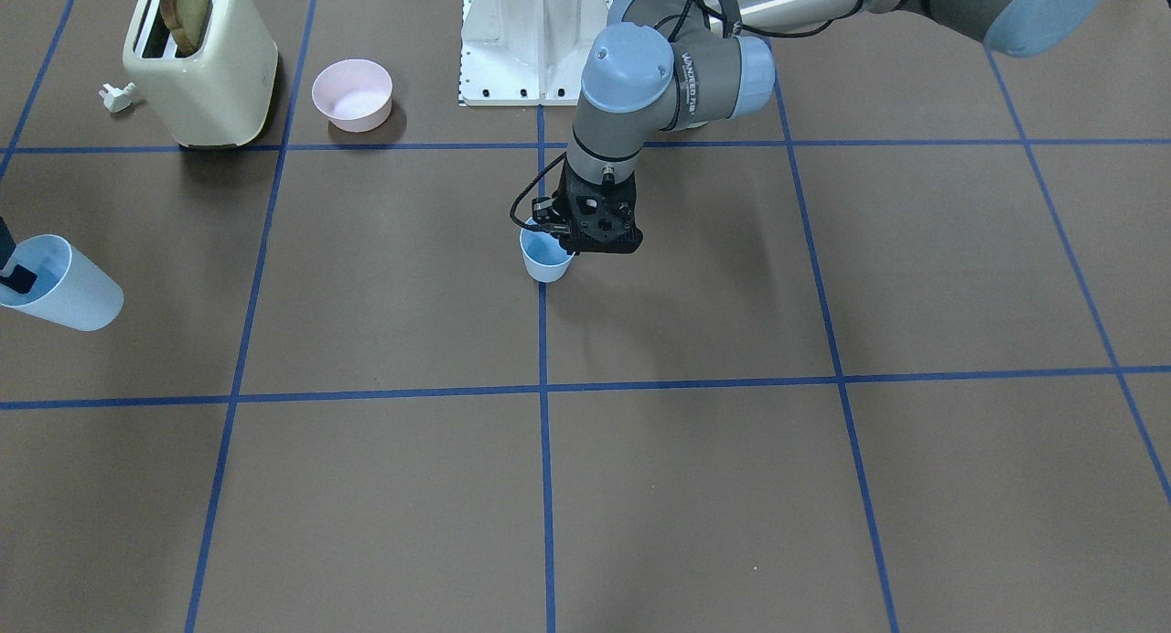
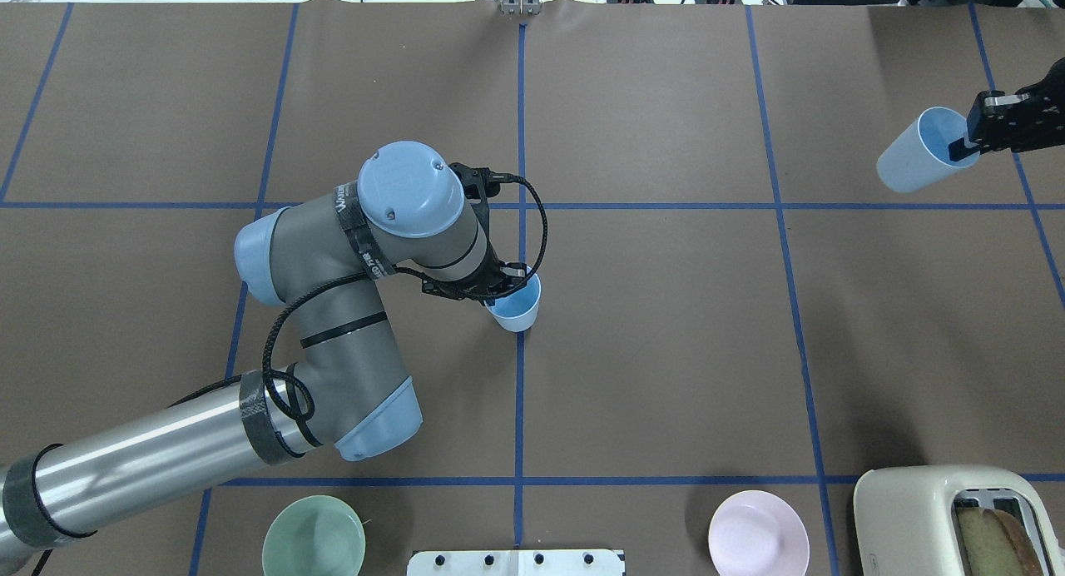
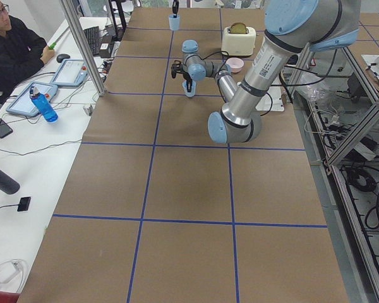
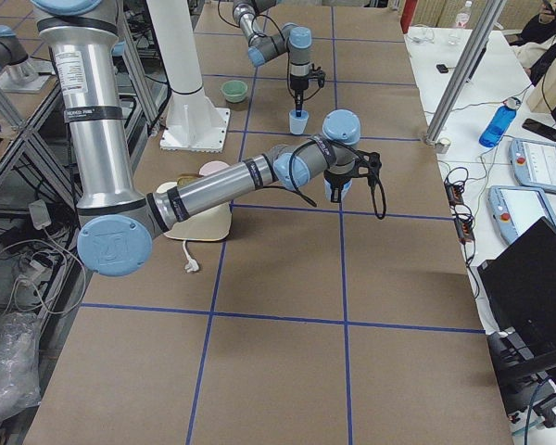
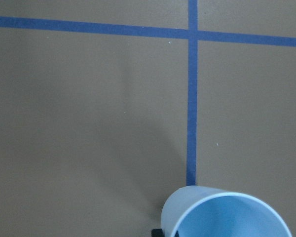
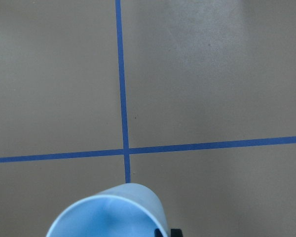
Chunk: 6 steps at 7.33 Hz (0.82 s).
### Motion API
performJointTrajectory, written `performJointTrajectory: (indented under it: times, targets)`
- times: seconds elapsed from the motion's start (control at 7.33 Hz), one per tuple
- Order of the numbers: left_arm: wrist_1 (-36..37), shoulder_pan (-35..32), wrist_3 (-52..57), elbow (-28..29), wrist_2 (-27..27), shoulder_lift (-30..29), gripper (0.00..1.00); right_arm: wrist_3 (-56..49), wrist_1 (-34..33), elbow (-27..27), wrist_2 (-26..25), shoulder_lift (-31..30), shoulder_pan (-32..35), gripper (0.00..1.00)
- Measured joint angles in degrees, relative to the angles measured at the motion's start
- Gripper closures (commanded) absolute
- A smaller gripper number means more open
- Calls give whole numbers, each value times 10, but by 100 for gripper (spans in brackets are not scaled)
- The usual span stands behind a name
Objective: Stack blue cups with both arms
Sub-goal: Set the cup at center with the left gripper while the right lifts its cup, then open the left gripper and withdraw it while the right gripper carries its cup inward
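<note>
One blue cup (image 2: 517,303) is upright at the middle of the table, on the blue centre line. My left gripper (image 2: 497,286) is shut on its rim, one finger inside and one outside. The cup also shows in the front view (image 1: 546,256) and the left wrist view (image 5: 227,215). It rests on the table. My right gripper (image 2: 965,141) is shut on the rim of the second blue cup (image 2: 915,156). It holds that cup in the air at the far right of the table. That cup also shows in the front view (image 1: 59,285) and the right wrist view (image 6: 108,212).
A cream toaster (image 2: 948,518) with a slice of bread, a pink bowl (image 2: 758,533) and a pale green bowl (image 2: 314,536) stand along the robot's side. The white pedestal base (image 2: 516,562) sits between the bowls. A person (image 3: 12,44) sits at a side desk.
</note>
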Motion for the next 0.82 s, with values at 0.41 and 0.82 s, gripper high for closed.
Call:
performJointTrajectory:
  times: [0.41, 0.82]
  targets:
    - [-10, 4, 1, 1, 5, 1, 3, 0, -1, 0, 2, 2, 3, 100]
    - [-28, 5, 4, -4, 6, 5, 2, 0, -8, 1, 5, 9, 6, 100]
